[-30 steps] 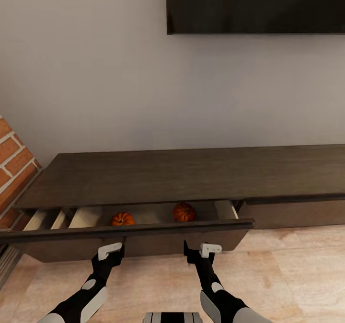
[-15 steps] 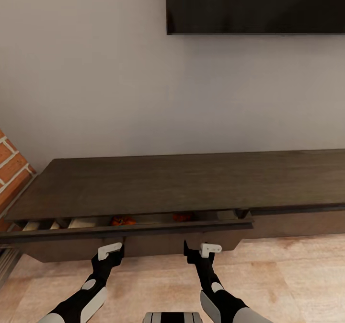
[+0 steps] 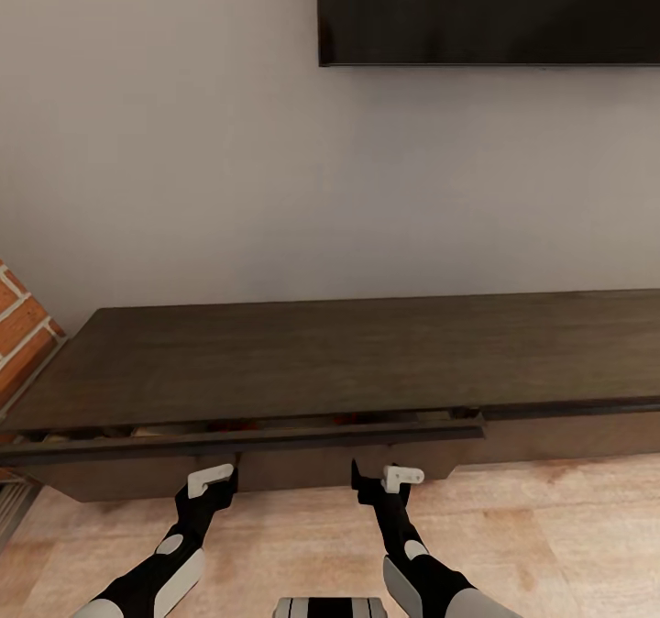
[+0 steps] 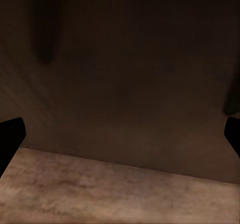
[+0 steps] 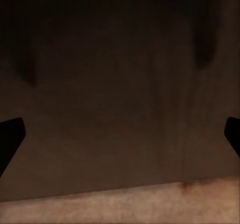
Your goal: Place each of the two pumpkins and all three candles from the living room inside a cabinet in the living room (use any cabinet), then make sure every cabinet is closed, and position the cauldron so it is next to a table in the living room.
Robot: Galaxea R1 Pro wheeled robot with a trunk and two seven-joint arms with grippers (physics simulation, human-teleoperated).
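Dark-brown wood of the cabinet drawer front lay directly ahead of both released grippers, left and right, its long axis crosswise, drawer nearly shut, both arms equally near.

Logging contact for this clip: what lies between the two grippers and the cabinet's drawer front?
Nothing in the head view: left gripper and right gripper meet the drawer front of the cabinet.

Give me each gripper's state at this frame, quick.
Left gripper: open, holding nothing, at the cabinet drawer front.
Right gripper: open, holding nothing, at the same drawer front.
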